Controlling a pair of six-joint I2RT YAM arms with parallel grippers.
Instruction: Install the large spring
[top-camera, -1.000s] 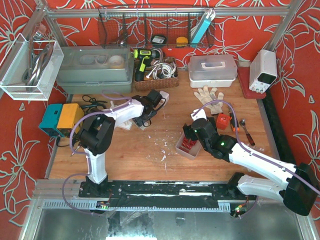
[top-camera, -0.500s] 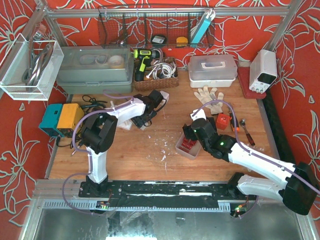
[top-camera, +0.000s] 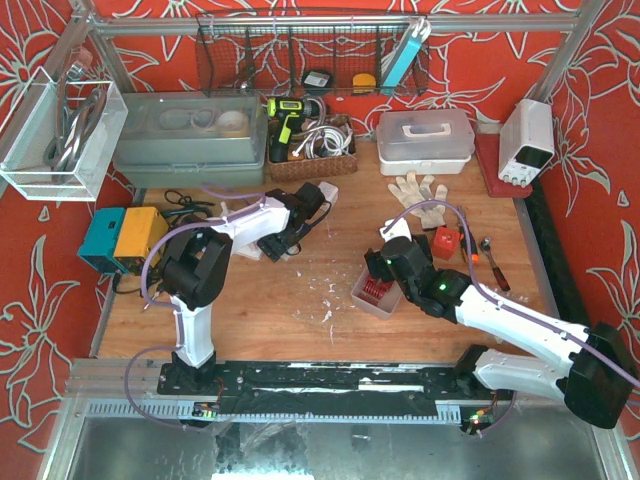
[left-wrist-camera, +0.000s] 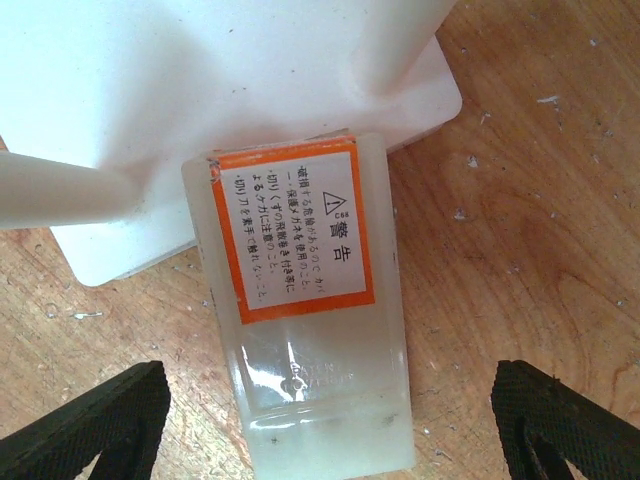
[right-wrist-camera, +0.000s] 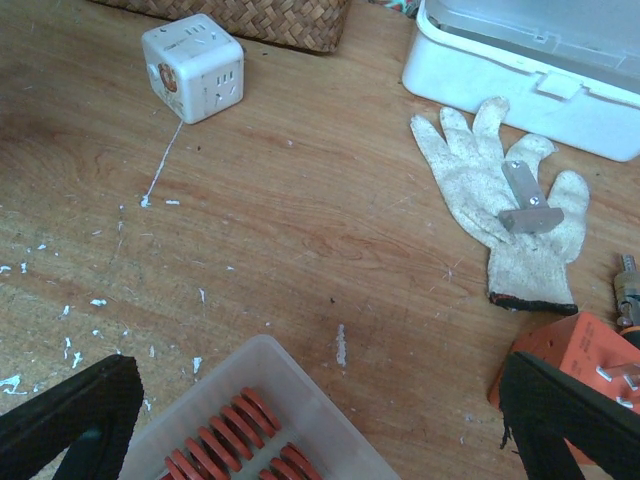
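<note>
— Where's the spring we need?
— In the clear tray (right-wrist-camera: 268, 362) under the right gripper (right-wrist-camera: 318, 365): a row of red springs (right-wrist-camera: 235, 442). I can't tell which is the large one.
— Is that gripper holding anything?
— No, its fingers stand wide apart above the tray's far corner, probably lined up for a pick.
— And the left gripper (left-wrist-camera: 325, 375)?
— Fingers spread as well, either side of a clear guard (left-wrist-camera: 315, 410) with an orange warning label (left-wrist-camera: 295, 230), touching neither side. The guard lies on the table against a white machine (left-wrist-camera: 200, 70). I'd guess the spring belongs there, so that arm waits close by.
</note>
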